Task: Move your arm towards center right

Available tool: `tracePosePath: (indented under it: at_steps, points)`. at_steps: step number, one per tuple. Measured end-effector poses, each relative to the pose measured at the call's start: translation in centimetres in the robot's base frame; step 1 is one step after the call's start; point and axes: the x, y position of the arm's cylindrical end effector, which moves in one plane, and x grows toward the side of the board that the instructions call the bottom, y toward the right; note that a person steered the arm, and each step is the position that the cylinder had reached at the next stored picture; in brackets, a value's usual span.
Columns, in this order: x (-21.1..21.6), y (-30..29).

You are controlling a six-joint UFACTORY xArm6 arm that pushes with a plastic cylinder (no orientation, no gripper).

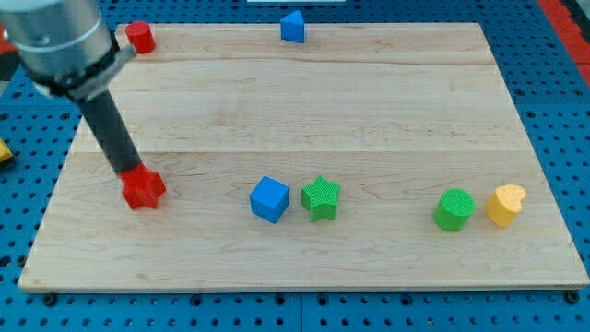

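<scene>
My dark rod comes down from the view's top left, and my tip rests at the upper edge of a red star-like block at the board's left. A blue cube and a green star sit side by side at bottom centre. A green cylinder and a yellow heart sit together at bottom right. A red cylinder is at the top left corner. A blue pentagon-like block sits at the top edge.
The wooden board lies on a blue perforated table. A yellow object shows at the view's far left edge, off the board.
</scene>
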Motion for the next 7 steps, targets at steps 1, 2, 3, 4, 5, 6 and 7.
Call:
tracePosePath:
  at_steps: [1,2,3,4,5,6,7]
  points:
    - [-2.5,-0.6]
    - [-5.9,-0.7]
    - [-5.9,-1.3]
    - [-5.9,-1.3]
    - [-6.4,6.1]
    - [-5.8,15.9]
    - [-4.9,22.3]
